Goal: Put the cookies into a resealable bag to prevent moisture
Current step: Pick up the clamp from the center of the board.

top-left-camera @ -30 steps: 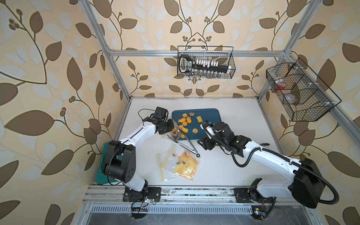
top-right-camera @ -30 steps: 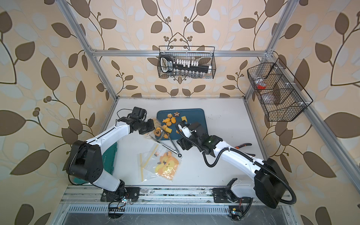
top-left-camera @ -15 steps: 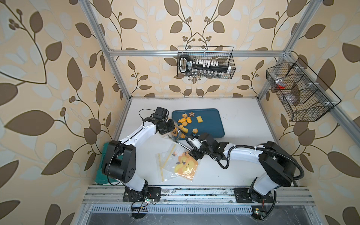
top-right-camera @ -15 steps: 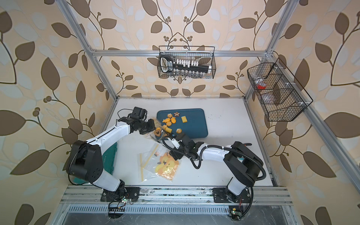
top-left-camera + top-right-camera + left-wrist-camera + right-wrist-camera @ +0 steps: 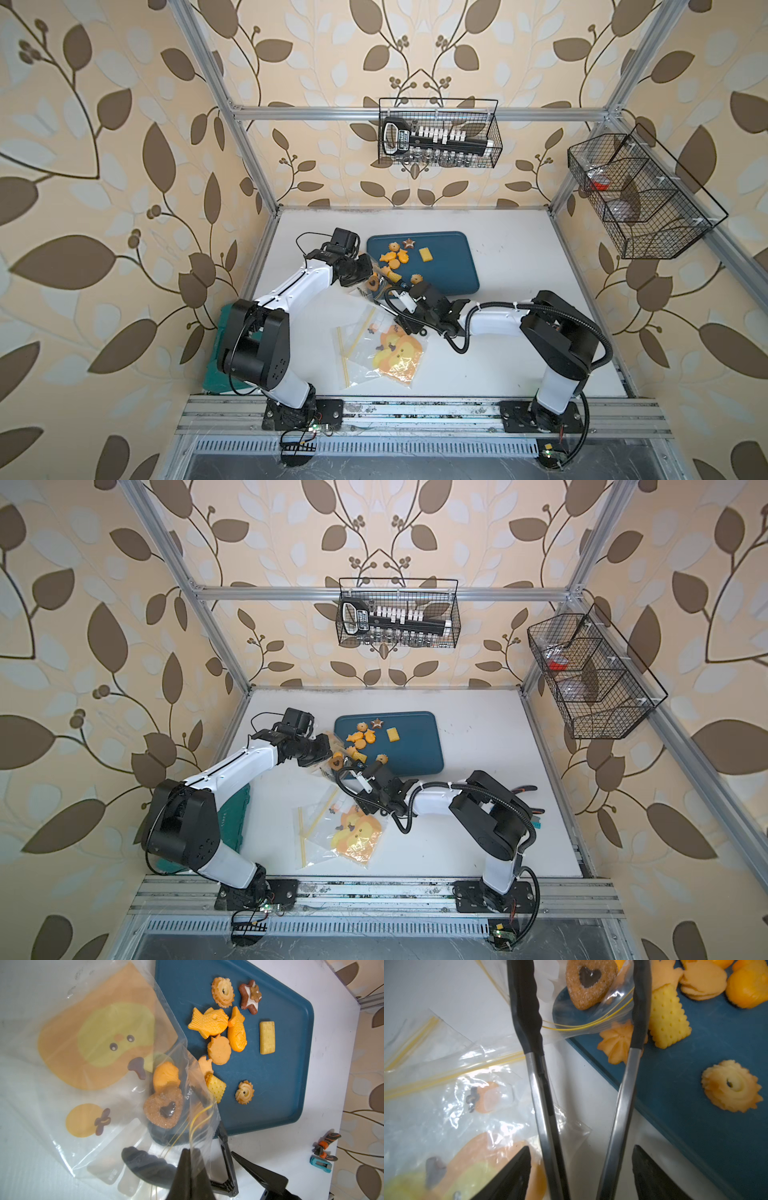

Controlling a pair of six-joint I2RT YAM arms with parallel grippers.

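At the tray [image 5: 280, 1064] edge, left tool [image 5: 187, 1159] pinches the bag [image 5: 93, 1022] mouth — right tool [image 5: 581, 1153] gapes astride the tongs [image 5: 539, 1084].

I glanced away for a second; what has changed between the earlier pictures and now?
The right arm came down to the tongs by the tray. The right pincer now stands open astride the tongs lying on the table, gripping nothing. Unchanged: the left pincer stays shut on the open bag; the cookies and spare bags lie as before.
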